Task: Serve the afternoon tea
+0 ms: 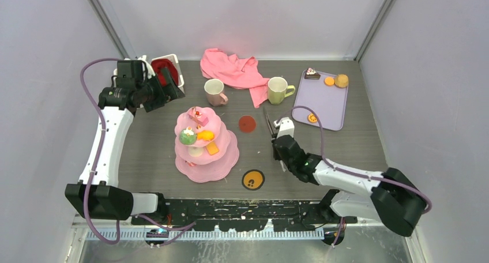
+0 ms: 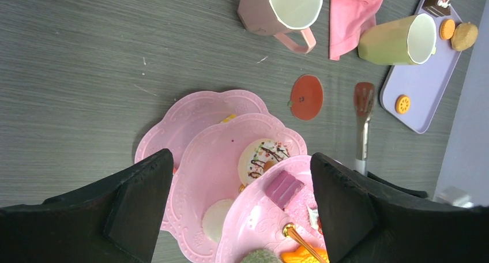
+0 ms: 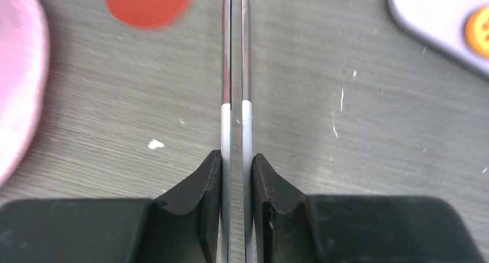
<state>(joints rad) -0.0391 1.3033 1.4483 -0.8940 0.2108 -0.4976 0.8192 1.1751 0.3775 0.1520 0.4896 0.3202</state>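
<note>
The pink three-tier cake stand (image 1: 206, 150) stands left of centre with toy pastries on its tiers: a pink cake block (image 2: 282, 189), a sprinkled doughnut (image 2: 262, 159), a green ball (image 1: 187, 137) and an orange piece (image 1: 206, 135). My left gripper (image 1: 164, 89) is open and empty, raised behind the stand; it shows wide open over the stand in the left wrist view (image 2: 242, 205). My right gripper (image 1: 282, 139) is shut on metal tongs (image 3: 226, 72) that point toward the back. The pale pink mug (image 1: 214, 91) and the yellow-green mug (image 1: 278, 90) stand at the back.
A lilac tray (image 1: 326, 104) at back right holds a chocolate cake slice (image 1: 312, 74), a cookie (image 1: 329, 81), a muffin (image 1: 341, 80) and an orange slice (image 1: 312, 118). A red disc (image 1: 247, 124), a yellow-and-black disc (image 1: 252, 180), the pink cloth (image 1: 233, 70) and the white basket (image 1: 164, 70) also lie about.
</note>
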